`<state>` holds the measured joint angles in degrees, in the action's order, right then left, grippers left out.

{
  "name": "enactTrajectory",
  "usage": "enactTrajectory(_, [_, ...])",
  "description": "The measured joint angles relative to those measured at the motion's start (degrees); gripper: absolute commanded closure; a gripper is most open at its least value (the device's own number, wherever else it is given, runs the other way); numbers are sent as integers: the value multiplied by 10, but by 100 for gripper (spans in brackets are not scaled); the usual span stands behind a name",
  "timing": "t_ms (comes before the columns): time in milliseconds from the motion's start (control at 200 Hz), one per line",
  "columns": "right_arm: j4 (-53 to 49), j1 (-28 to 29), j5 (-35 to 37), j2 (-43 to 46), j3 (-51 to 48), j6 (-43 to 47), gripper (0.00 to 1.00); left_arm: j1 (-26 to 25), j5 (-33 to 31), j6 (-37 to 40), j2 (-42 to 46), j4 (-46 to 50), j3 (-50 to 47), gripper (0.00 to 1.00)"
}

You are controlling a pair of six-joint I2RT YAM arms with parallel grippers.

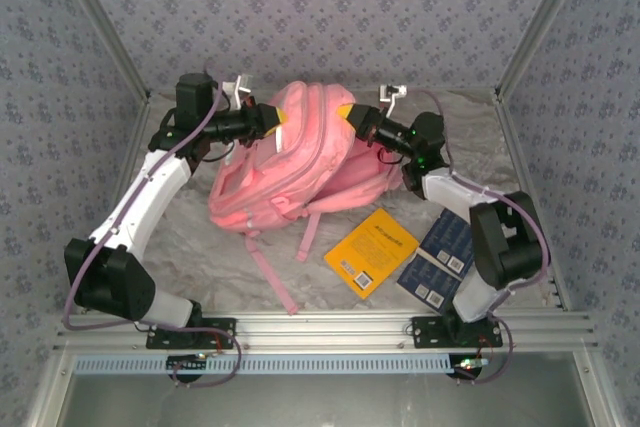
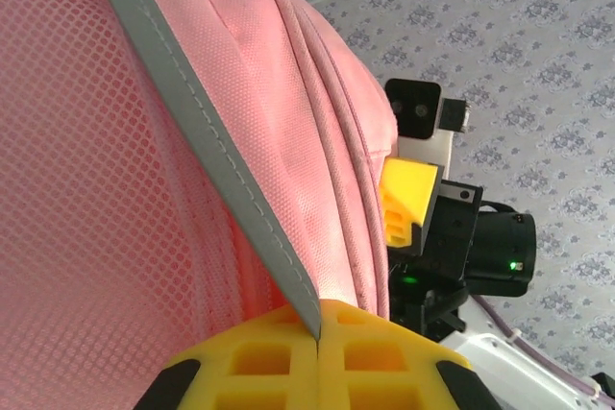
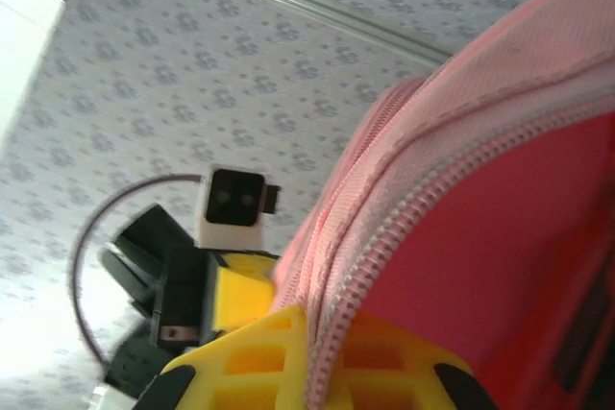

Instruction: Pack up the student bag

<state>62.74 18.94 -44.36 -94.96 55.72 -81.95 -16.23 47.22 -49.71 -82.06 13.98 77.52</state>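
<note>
The student bag (image 1: 290,162), a large soft pink backpack, is held up at the back middle of the table with its straps trailing toward me. My left gripper (image 1: 283,119) grips its upper left side. In the left wrist view this gripper (image 2: 318,333) is shut on a grey trim strip (image 2: 221,156) of the bag (image 2: 125,189). My right gripper (image 1: 345,114) holds the upper right side. In the right wrist view it (image 3: 322,352) is shut on the pale zip edge (image 3: 432,199) of the bag (image 3: 500,237), and red lining shows inside.
A yellow book (image 1: 371,251) lies on the table in front of the bag. Two dark blue booklets (image 1: 447,243) (image 1: 430,281) lie to its right, by the right arm's base. Patterned walls enclose the table on three sides.
</note>
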Motion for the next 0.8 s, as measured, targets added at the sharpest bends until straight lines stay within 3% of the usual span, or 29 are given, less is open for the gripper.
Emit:
enactTrajectory(190, [76, 2, -17, -12, 7, -83, 95, 2, 1, 2, 10, 0, 0, 100])
enactTrajectory(260, [88, 5, -25, -12, 14, -98, 87, 8, 6, 2, 16, 0, 0, 100])
enactTrajectory(370, [70, 7, -33, 1, 20, -94, 65, 16, 12, 2, 19, 1, 0, 100])
enactTrajectory(410, [39, 7, -35, 20, 19, -72, 56, 18, 13, 2, 19, 2, 0, 100])
enactTrajectory(510, [-94, 5, -30, 94, 19, 23, 48, 19, 17, -1, 19, 4, 0, 100])
enactTrajectory(654, [-279, 0, -5, 202, 8, 183, 45, 19, 25, -9, 19, 5, 2, 100])
enactTrajectory(799, [-347, -5, 17, 263, -51, 295, 40, 19, 25, -23, 19, -1, 3, 100])
